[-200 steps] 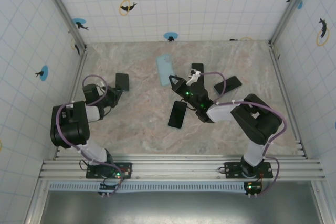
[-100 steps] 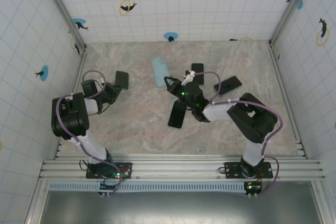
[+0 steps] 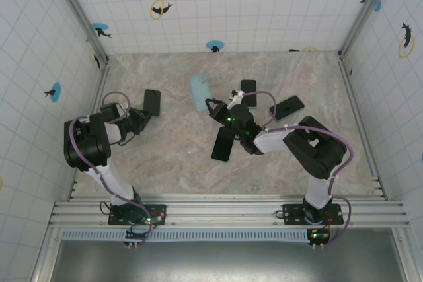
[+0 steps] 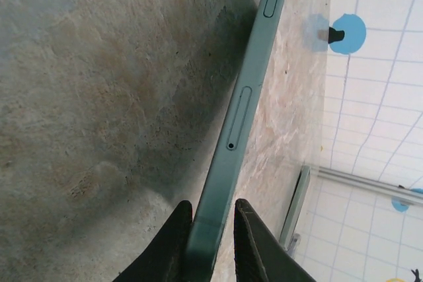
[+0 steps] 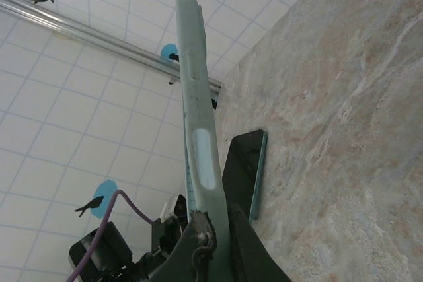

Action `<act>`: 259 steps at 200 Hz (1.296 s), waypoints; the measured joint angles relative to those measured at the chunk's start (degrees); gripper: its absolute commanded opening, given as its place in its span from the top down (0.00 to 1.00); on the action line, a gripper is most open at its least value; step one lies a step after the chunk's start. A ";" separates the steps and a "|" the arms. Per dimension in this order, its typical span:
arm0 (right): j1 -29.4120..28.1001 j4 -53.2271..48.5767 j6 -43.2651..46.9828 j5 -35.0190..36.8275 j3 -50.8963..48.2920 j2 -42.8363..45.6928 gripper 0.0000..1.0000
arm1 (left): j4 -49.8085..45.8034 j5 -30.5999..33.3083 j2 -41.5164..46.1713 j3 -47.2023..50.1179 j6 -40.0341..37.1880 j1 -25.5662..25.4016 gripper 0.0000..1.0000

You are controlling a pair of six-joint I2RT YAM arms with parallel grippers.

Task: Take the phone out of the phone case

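In the top view the light blue phone case (image 3: 199, 90) is raised over the middle of the table, and my right gripper (image 3: 213, 105) is shut on its near end. In the right wrist view the case (image 5: 195, 97) stands edge-on and empty above that gripper (image 5: 217, 216). The dark phone (image 3: 153, 102) with a teal frame lies at the left, its near end between the fingers of my left gripper (image 3: 139, 119). The left wrist view shows the phone's teal edge (image 4: 244, 104) between the left gripper's (image 4: 211, 206) fingertips, with a thin gap beside the right finger. The phone (image 5: 243, 170) also appears behind the case.
Three other dark phones lie on the marble table: one (image 3: 223, 144) under the right arm, one (image 3: 248, 90) behind it, one (image 3: 287, 107) to the right. Tiled walls (image 3: 211, 4) close in the back and both sides.
My left gripper's jaws have parted slightly around the phone. The right gripper has carried the case a little to the left.
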State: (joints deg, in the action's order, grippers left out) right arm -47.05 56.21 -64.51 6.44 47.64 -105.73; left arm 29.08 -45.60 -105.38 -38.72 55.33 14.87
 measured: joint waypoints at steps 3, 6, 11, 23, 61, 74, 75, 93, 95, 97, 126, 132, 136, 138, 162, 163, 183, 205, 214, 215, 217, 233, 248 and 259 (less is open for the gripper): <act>0.00 0.00 0.00 -0.02 0.00 0.00 1.00 | -0.33 -0.07 0.00 -0.07 -0.33 0.02 0.68; 0.00 0.00 0.00 -0.07 0.00 0.00 1.00 | -0.48 -0.07 0.00 -0.11 -0.44 0.04 0.67; 0.00 0.02 0.00 -0.07 0.00 -0.02 1.00 | -1.01 -0.04 0.00 -0.24 -0.72 0.11 0.66; 0.00 0.00 0.00 -0.13 0.00 -0.02 1.00 | -2.95 0.13 0.00 -0.76 -1.64 0.31 0.63; 0.00 -0.02 0.04 -0.35 0.00 0.00 1.00 | -8.85 1.44 0.20 -3.28 -5.86 0.46 0.53; -0.04 -0.24 0.09 -0.44 0.00 0.00 1.00 | -10.27 1.97 0.39 -3.93 -7.26 0.46 0.51; -0.07 -0.26 0.09 -0.46 -0.02 0.00 1.00 | -10.32 1.99 0.42 -3.98 -7.30 0.46 0.51; -0.22 -0.90 0.26 -0.48 0.00 -0.13 1.00 | -12.24 2.58 0.55 -4.87 -8.90 0.52 0.50; -0.24 -0.96 0.28 -0.50 0.00 -0.13 1.00 | -12.39 2.67 0.57 -4.98 -9.05 0.52 0.50; -0.26 -1.01 0.28 -0.48 0.00 -0.15 1.00 | -12.55 2.78 0.59 -5.07 -9.14 0.52 0.50; -0.57 -2.38 1.07 -0.35 0.42 -0.55 1.00 | -15.63 4.42 1.27 -6.10 -12.11 0.52 0.47; -0.66 -2.71 1.20 -0.24 0.59 -0.61 1.00 | -16.33 5.01 1.55 -6.21 -12.72 0.52 0.47; -0.76 -2.99 1.36 -0.24 0.79 -0.72 1.00 | -16.85 5.42 1.77 -6.32 -13.16 0.52 0.46; -0.81 -3.08 1.40 -0.20 0.83 -0.74 1.00 | -17.11 5.60 1.86 -6.36 -13.38 0.55 0.46; -1.55 -4.66 2.47 0.50 2.34 -1.55 1.00 | -20.04 7.96 2.97 -6.97 -15.82 0.57 0.44; -1.60 -4.83 2.56 0.57 2.43 -1.60 1.00 | -20.11 7.98 2.99 -6.99 -15.91 0.57 0.44; -2.25 -6.16 3.37 1.60 3.80 -2.43 1.00 | -21.86 9.07 3.41 -7.52 -17.62 0.57 0.42; -2.99 -7.87 4.24 3.13 5.62 -3.76 1.00 | -23.34 10.45 4.11 -7.72 -19.19 0.57 0.41; -3.37 -8.98 4.68 3.93 6.60 -4.48 1.00 | -24.20 10.99 4.26 -8.00 -19.67 0.57 0.40; -3.41 -9.09 4.72 4.04 6.71 -4.55 1.00 | -24.33 11.04 4.28 -8.04 -19.71 0.57 0.39; -3.50 -9.33 4.87 4.24 6.97 -4.72 1.00 | -24.41 11.08 4.31 -8.11 -19.80 0.57 0.39; -4.35 -11.13 5.73 6.16 9.11 -6.40 1.00 | -26.08 12.20 4.59 -8.83 -20.98 0.57 0.37; -5.38 -13.57 6.60 8.90 11.30 -7.91 1.00 | -27.91 13.81 5.44 -9.01 -22.03 0.57 0.36; -6.12 -15.63 7.13 10.80 13.53 -9.29 1.00 | -29.75 14.97 6.43 -9.01 -22.60 0.57 0.36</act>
State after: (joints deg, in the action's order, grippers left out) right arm -53.17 40.58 -57.39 17.23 61.17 -115.02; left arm -0.67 -30.63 -98.96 -47.72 32.73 15.44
